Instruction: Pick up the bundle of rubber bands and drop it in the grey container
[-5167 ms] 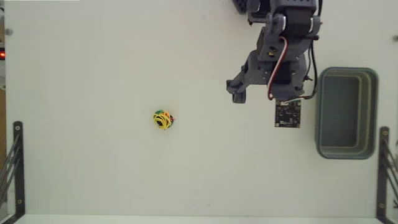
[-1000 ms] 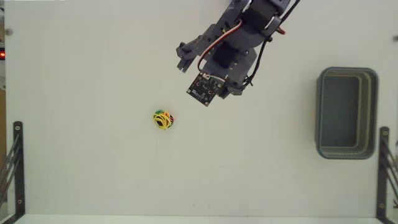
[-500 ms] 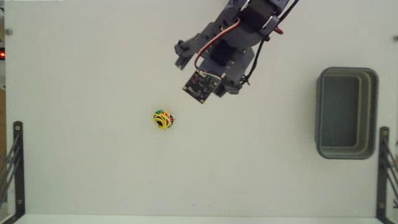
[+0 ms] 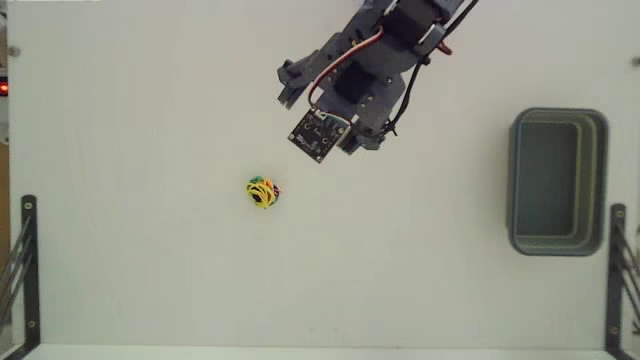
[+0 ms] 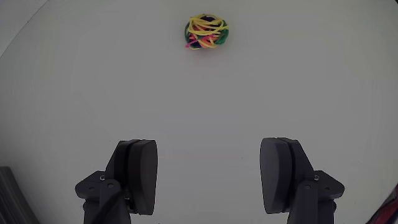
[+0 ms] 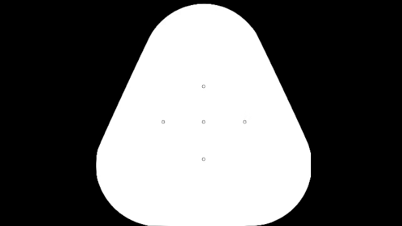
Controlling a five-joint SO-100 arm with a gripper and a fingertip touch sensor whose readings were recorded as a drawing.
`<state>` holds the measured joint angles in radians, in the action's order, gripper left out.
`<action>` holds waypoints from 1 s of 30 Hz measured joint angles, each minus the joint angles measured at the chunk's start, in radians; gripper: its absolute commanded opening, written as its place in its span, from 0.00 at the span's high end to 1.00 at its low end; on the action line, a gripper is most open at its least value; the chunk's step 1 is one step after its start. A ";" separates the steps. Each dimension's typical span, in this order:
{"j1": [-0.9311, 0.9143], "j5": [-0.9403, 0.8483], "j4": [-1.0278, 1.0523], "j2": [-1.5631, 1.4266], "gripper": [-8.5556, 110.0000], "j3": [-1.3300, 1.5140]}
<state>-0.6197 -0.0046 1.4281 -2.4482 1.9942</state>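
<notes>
The bundle of rubber bands (image 4: 262, 192), a small ball of yellow, green and red loops, lies on the white table left of centre in the fixed view. My gripper (image 4: 318, 120) hangs above and to the right of it, tilted toward it and well apart from it. In the wrist view the bundle of rubber bands (image 5: 207, 32) sits near the top edge, far ahead of my gripper (image 5: 208, 163), which is open with only bare table between its two dark fingers (image 5: 140, 171). The grey container (image 4: 560, 247) stands at the right side with its hollow showing nothing inside.
Black metal brackets stand at the lower left (image 4: 26, 270) and lower right (image 4: 618, 270) table edges. A small red light (image 4: 3, 88) glows at the left edge. White tabletop surrounds the bundle on all sides.
The arm has swung from beside the grey container to the table's upper middle. Over the last second it shifted slightly further left and up. The bundle has not moved.
</notes>
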 measured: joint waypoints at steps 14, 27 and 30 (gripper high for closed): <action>0.000 0.002 -0.037 0.041 0.00 0.000; 0.000 0.000 -0.212 0.291 0.00 -0.025; 0.000 0.000 -0.241 0.339 0.00 -0.048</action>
<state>-0.6197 -0.0046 1.1873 -2.1092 1.9466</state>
